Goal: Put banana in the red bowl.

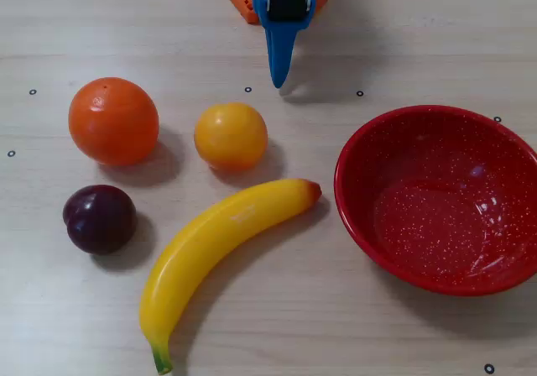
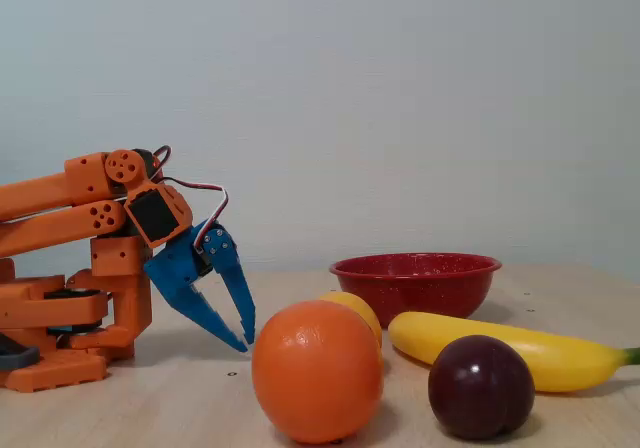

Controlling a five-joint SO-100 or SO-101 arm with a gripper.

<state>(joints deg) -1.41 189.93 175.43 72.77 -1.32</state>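
The banana (image 1: 222, 242) lies on the wooden table, yellow, its reddish tip pointing up-right toward the red bowl (image 1: 419, 128) and its green stem end near the bottom edge of the overhead view. The speckled bowl sits empty at the right. My blue gripper (image 1: 278, 80) hangs at the top centre, well apart from the banana, its fingers together with nothing between them. The fixed view has the gripper (image 2: 247, 342) low over the table at the left, with the banana (image 2: 500, 348) and the bowl (image 2: 415, 283) to its right.
An orange (image 1: 113, 121) and a dark plum (image 1: 100, 217) sit left of the banana. A yellow-orange ball fruit (image 1: 231, 136) lies between the gripper and the banana. In the fixed view the orange arm base (image 2: 60, 308) stands at the left.
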